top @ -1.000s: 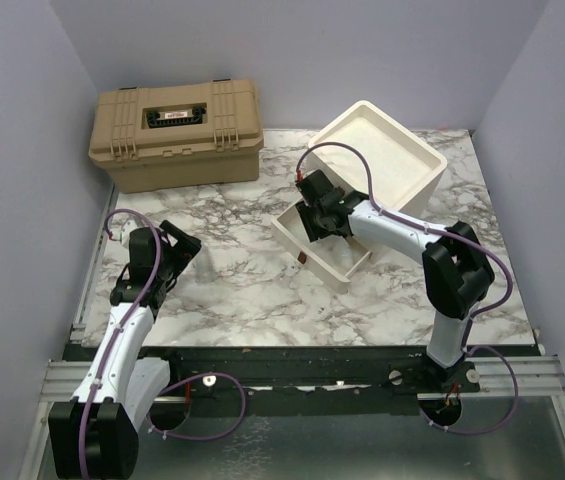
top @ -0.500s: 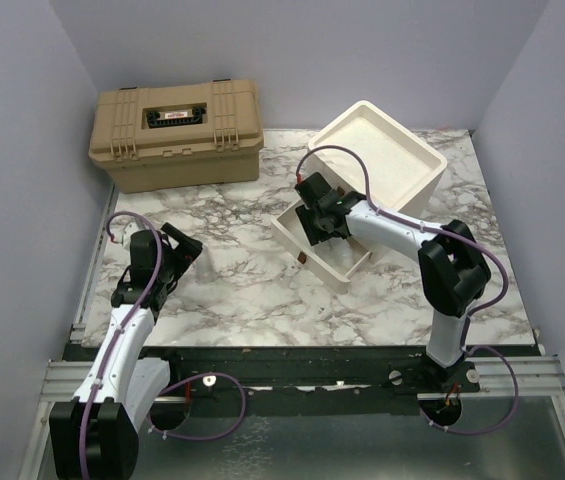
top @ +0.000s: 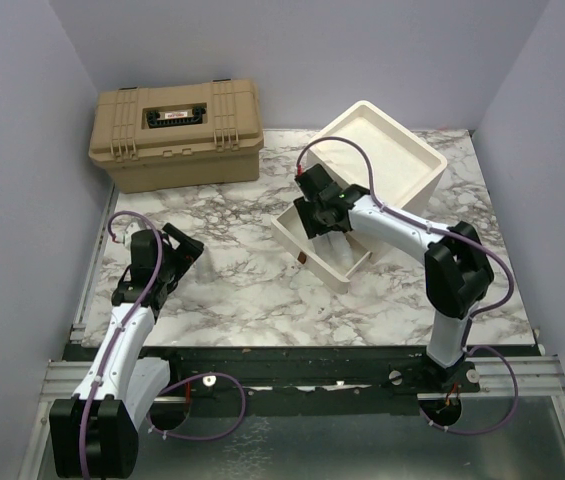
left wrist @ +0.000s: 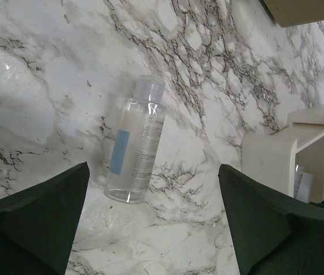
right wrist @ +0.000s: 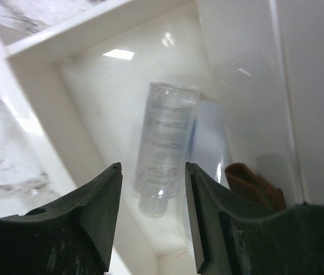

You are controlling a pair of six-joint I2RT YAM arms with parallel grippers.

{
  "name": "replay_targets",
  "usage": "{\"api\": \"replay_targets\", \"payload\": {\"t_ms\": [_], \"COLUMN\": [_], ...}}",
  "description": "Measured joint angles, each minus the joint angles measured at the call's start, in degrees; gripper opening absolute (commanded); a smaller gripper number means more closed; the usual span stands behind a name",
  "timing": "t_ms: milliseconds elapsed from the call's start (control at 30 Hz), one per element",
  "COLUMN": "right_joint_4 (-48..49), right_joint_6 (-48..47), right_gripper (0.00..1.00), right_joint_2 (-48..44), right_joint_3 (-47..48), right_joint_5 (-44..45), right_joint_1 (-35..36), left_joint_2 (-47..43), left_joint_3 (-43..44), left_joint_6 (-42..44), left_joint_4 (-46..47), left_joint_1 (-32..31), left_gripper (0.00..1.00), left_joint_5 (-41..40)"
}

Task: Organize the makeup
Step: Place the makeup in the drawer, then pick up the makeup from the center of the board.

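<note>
Left wrist view is showing a clear bottle (left wrist: 134, 140) lying on the marble worktop (left wrist: 47, 69) near its left edge. The left gripper (left wrist: 153, 168) is hanging above it with fingers wide apart. The right gripper (right wrist: 152, 169), fingers parted and gripping nothing, is hovering over the pulled-out drawer (right wrist: 41, 103) mid-worktop, where a second bottle (right wrist: 164, 137) is lying beside a whitish item (right wrist: 253, 183).

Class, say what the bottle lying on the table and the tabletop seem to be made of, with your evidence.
Bottle: probably clear plastic, glossy; its wall is see-through. Tabletop: marble-look, white with grey veins, faintly shiny; stone or laminate cannot be told.
</note>
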Motion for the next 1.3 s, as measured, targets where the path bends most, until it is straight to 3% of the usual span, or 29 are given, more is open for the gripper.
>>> {"api": "replay_targets", "payload": {"t_ms": [100, 367, 567, 767, 933, 1067, 1300], "right_joint_4": [2.19, 10.14, 12.11, 12.57, 12.50, 12.46, 12.41], "right_joint_6": [2.12, 8.37, 10.88, 11.76, 11.96, 12.04, 12.57], "right_gripper": [0.56, 0.57, 0.57, 0.57, 0.58, 0.57, 0.58], "right_joint_2": [-3.02, -7.48, -7.48, -7.45, -7.45, -7.43, -7.15], "right_joint_3": [-1.40, -3.30, -3.34, -3.41, -3.41, -3.41, -3.41], "right_joint_5": [-4.26, -18.23, -23.02, -25.18, -25.66, -25.75, -26.01], "right_joint_1": [0.02, 0.07, 0.07, 0.07, 0.07, 0.07, 0.07], "left_joint_2": [0.90, 7.76, 14.80, 18.84, 21.66, 24.85, 25.11], "left_joint_3": [0.00, -0.09, 0.02, 2.19, 3.65, 4.90, 5.70], "left_joint_6": [0.04, 1.68, 2.89, 3.41, 4.57, 4.96, 5.31], "left_joint_4": [0.55, 0.85, 1.25, 2.16, 2.16, 2.71, 2.51], "left_joint_1": [0.00, 0.00, -0.72, -4.09, -7.87, -10.99, -12.70], "left_gripper": [0.94, 0.73, 0.71, 0.70, 0.57, 0.37, 0.34], "left_joint_5": [0.02, 0.02, 0.66, 0.33, -1.53, -2.58, -2.93]}}
